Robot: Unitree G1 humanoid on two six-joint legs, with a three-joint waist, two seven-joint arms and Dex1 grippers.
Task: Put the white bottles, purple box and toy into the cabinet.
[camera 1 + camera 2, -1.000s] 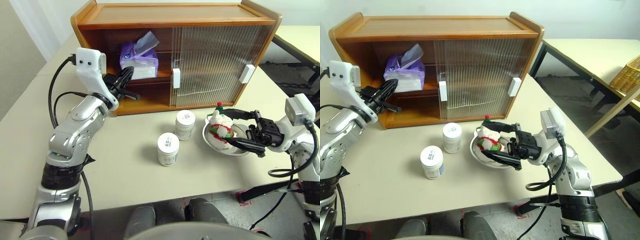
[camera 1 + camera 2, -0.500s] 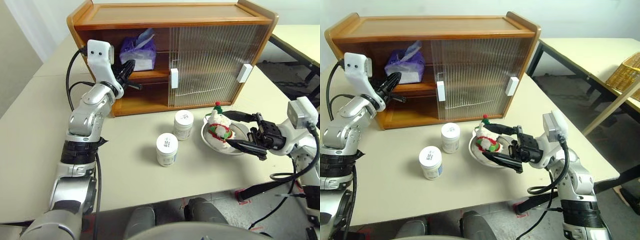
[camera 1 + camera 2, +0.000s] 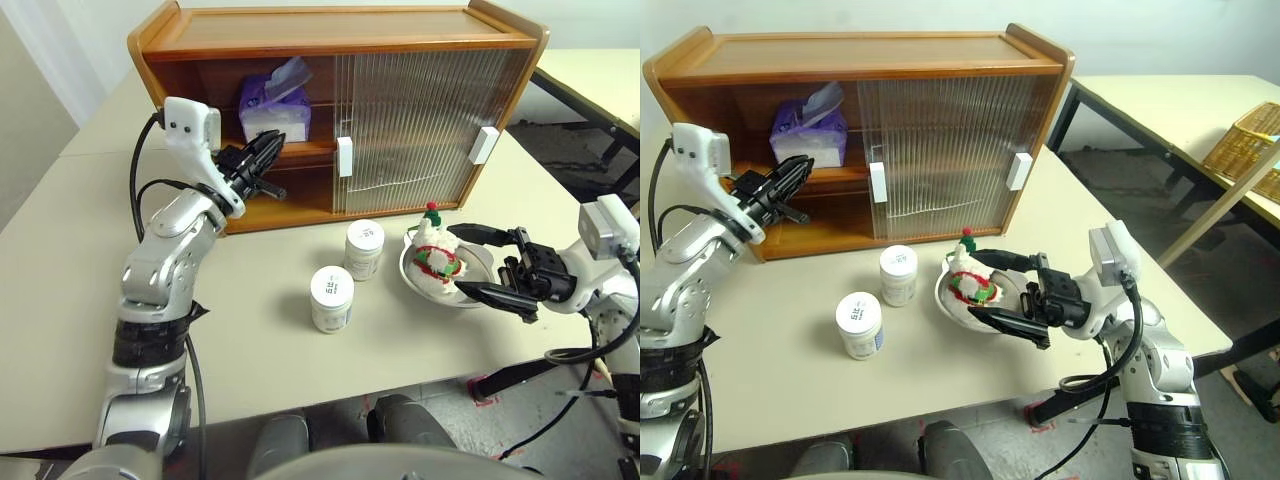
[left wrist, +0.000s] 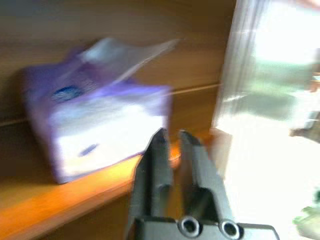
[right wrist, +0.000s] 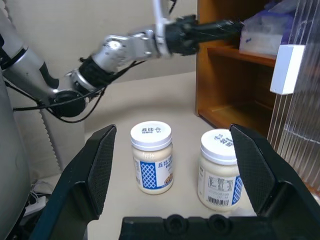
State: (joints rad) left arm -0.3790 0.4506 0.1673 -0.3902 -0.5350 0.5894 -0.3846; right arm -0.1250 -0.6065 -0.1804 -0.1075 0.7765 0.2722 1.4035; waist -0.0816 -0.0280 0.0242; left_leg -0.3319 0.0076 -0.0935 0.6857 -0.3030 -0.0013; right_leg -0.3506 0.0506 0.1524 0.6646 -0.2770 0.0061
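Head stereo overhead; wrist cameras close

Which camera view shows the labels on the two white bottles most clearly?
The right wrist view: both white bottles stand close and upright, labels facing the camera. The two eye views show them from above, mostly the lids, with small labels.

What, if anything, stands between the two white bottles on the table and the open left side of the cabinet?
Nothing on the table does: the white bottles face bare tabletop before the cabinet. The left gripper hangs in that opening.
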